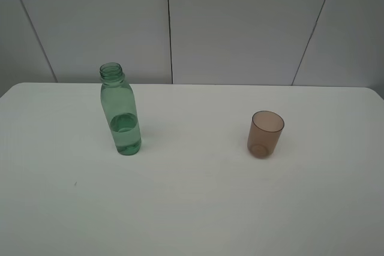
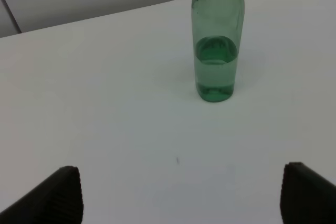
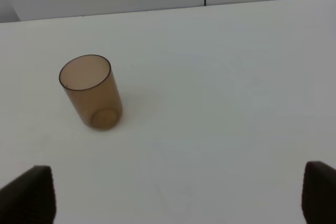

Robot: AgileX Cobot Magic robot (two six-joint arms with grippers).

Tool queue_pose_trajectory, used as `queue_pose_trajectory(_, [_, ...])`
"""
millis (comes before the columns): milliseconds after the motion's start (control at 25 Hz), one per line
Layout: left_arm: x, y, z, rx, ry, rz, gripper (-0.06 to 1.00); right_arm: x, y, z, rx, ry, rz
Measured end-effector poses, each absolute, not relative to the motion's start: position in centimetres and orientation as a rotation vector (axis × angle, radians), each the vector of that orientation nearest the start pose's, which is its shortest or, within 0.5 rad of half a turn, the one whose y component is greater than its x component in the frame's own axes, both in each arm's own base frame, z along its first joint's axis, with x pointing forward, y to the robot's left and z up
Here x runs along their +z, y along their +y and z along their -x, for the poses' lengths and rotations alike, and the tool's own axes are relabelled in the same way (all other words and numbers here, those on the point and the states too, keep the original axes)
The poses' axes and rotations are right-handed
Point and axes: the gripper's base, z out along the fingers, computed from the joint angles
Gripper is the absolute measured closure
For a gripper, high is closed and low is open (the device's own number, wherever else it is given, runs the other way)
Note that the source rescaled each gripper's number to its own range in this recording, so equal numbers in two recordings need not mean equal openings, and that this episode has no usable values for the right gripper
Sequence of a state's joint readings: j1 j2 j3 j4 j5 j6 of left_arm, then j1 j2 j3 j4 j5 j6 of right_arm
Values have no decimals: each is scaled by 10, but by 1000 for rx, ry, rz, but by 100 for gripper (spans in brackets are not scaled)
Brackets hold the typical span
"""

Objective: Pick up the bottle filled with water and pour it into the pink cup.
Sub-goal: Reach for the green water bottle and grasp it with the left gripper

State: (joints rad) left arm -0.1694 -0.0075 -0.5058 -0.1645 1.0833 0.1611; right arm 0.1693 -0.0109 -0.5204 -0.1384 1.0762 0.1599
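The green transparent bottle point(image 1: 120, 112) stands upright and capless on the left of the white table, water filling its lower part. It also shows in the left wrist view point(image 2: 216, 40). The pink cup point(image 1: 264, 134) stands upright and empty on the right; it also shows in the right wrist view point(image 3: 92, 92). My left gripper point(image 2: 181, 195) is open and empty, well short of the bottle. My right gripper point(image 3: 178, 195) is open and empty, short of the cup. Neither gripper shows in the exterior high view.
The white table point(image 1: 192, 208) has its far edge against a grey panelled wall point(image 1: 240, 22). A tiny dark speck point(image 1: 75, 183) lies on the table near the front left.
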Motion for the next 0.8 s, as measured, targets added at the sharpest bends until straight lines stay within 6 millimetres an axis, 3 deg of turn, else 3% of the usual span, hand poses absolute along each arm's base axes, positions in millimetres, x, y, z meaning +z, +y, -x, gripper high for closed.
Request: queue_pose_trajectory(800, [278, -12, 10, -202, 2019, -348, -4, 282, -13, 8, 44, 2021, -1])
